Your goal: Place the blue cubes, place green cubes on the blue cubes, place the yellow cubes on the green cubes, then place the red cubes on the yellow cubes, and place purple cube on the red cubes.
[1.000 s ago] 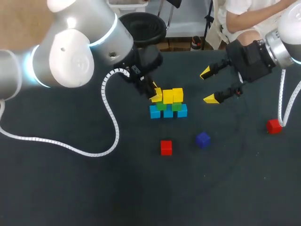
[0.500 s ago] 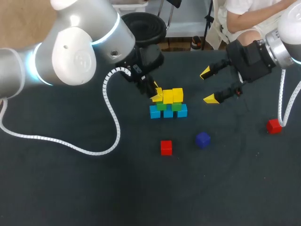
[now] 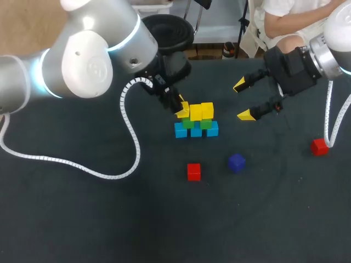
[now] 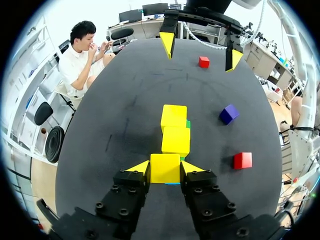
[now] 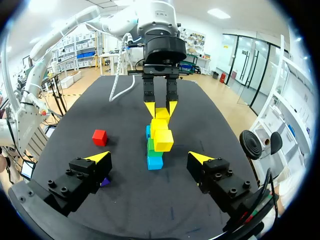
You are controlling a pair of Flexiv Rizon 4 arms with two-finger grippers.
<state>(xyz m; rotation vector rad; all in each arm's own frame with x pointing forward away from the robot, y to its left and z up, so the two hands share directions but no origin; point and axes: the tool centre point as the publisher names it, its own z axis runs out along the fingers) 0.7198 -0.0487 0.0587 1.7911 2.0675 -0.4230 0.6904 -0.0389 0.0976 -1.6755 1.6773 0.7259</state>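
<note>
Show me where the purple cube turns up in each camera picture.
Head view: purple cube on the table, right of a red cube.
Left wrist view: purple cube beside the cube stack, past that red cube.
Right wrist view: only a sliver shows, behind the right arm's fingers.
Shared landmark: the cube stack.

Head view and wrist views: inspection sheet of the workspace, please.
Surface: dark table.
Job's things: three blue cubes in a row, green cubes on them, yellow cubes on top; red cube and purple cube loose in front, second red cube near the right arm.
Clutter: nothing seen.
Grippers: left gripper shut on end yellow cube at the stack; right gripper open, empty, beside the stack.
Cables: left arm's white cable lies across the table; right arm's cable hangs by the second red cube.
Surroundings: nothing seen reaching in.
</note>
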